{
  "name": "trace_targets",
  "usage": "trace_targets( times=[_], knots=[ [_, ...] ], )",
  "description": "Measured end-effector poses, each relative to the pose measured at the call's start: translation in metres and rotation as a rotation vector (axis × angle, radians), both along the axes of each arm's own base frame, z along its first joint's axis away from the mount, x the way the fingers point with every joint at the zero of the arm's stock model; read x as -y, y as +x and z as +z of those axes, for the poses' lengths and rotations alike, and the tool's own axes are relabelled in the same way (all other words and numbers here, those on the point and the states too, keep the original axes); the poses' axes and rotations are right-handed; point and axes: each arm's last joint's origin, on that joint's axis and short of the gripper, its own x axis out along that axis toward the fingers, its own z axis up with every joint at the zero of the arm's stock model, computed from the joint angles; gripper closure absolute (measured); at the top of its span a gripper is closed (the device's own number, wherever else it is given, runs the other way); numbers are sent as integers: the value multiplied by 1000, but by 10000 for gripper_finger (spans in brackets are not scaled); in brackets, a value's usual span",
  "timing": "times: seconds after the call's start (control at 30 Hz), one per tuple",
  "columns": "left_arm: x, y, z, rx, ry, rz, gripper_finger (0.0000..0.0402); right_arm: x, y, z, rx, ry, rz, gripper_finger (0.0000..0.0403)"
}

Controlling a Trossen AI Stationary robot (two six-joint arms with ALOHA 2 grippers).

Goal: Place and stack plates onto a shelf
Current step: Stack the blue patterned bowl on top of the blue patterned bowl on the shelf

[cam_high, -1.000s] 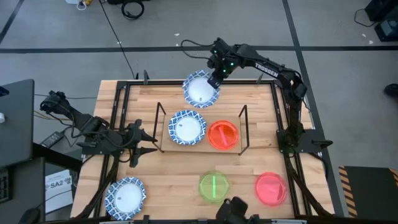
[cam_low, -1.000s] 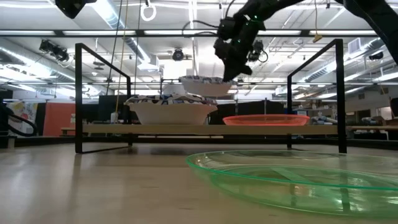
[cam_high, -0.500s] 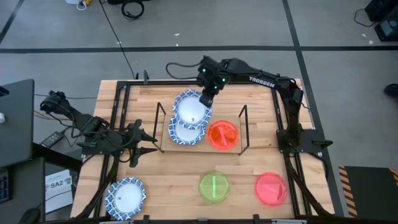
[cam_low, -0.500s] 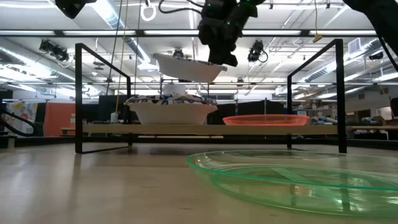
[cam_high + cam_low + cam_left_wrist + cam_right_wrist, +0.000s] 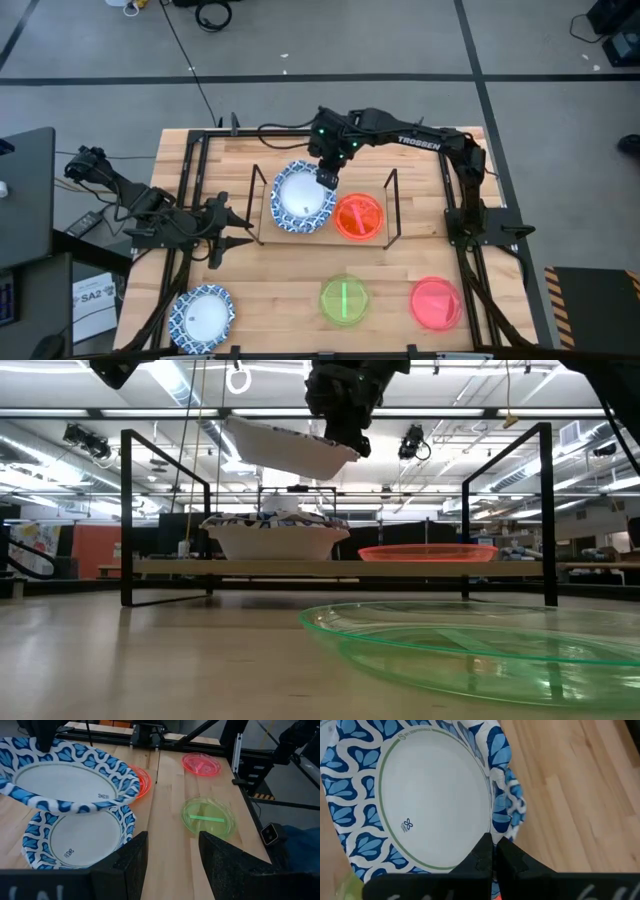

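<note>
My right gripper [image 5: 327, 176] is shut on a white plate with a blue patterned rim [image 5: 303, 194], above the left half of the shelf [image 5: 322, 238]. That plate [image 5: 287, 448] hangs over a like blue-rimmed plate [image 5: 272, 538], which rests flat on the shelf board [image 5: 340, 568]. An orange plate [image 5: 358, 216] lies beside it on the shelf's right half. My left gripper [image 5: 248, 228] waits open at the shelf's left end. In the left wrist view the held plate [image 5: 70, 780] shows above the lower plate [image 5: 80, 839]. My right gripper pinches the held plate by its rim [image 5: 496, 822], on the side toward the table's far right. The fingers [image 5: 485, 855] come slanting down from above and the far side, and they show only at the rim's edge. The plate is lifted clear and tilted.
A green plate [image 5: 343, 300] and a translucent pink plate [image 5: 436, 303] lie on the table near its near edge. Another blue-rimmed plate [image 5: 201, 318] sits at the near left corner. Black wire loops [image 5: 125, 510] stand at the shelf's short ends.
My right gripper has carried the blue-rimmed plate from behind the shelf toward the near edge and the left, keeping about the same height. The plate now hangs tilted over the plate on the shelf. The gripper has stayed shut on it.
</note>
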Motion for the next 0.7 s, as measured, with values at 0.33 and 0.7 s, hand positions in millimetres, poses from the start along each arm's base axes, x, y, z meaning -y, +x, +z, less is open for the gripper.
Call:
trace_targets(
  times=[0.33, 0.7],
  knots=[
    [0, 0, 0, -1, 0, 0, 219, -5, 6, 3, 50, -19, 15, 391],
    [0, 0, 0, -1, 0, 0, 219, 2, 7, -26, 8, -5, 0, 391]
  ],
)
